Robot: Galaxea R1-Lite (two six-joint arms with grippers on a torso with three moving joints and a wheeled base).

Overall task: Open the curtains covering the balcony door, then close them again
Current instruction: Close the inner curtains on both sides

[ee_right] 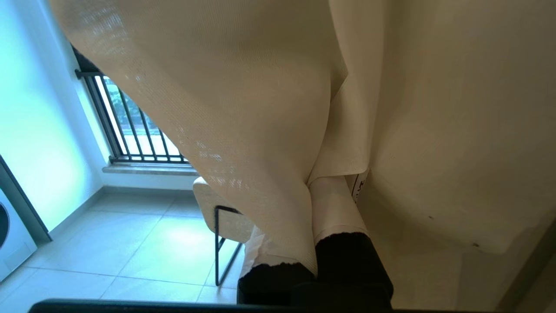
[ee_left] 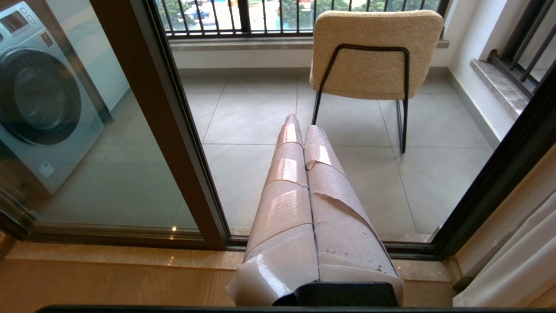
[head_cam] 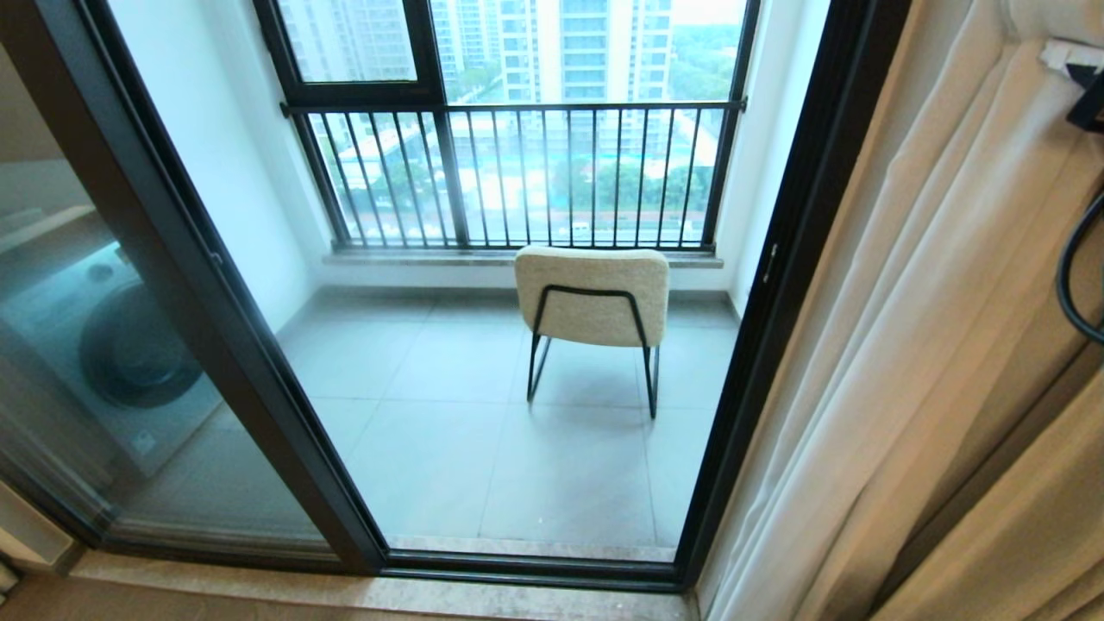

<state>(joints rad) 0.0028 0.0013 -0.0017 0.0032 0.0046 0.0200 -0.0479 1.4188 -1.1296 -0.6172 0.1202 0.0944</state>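
A: Where are the curtains (head_cam: pixel 914 345)?
B: Bunched at three o'clock in the head view, folds running from the top right corner down to the floor. Their inner edge lies just beside the dark right post of the door (head_cam: pixel 776 285), so the glass is uncovered.

A: And open room?
B: The doorway is clear between the two dark posts. Through it, bare tile floor (head_cam: pixel 448 431), a chair (head_cam: pixel 592 297) at about twelve o'clock with its back to us, and the railing (head_cam: pixel 517 172) behind it. At nine o'clock a glass panel shows a washer (head_cam: pixel 121 345).

A: The right gripper (ee_right: pixel 310 204)?
B: Up in the cloth. Its wrist view shows the taped fingers (ee_right: pixel 336 208) pressed together with a fold of curtain running between them, so it seems to be pinching the fabric, though cloth drapes over the tips.

A: The left gripper (ee_left: pixel 302 126)?
B: Held low before the sill, fingers closed flat against each other, nothing between them, pointing toward the chair.
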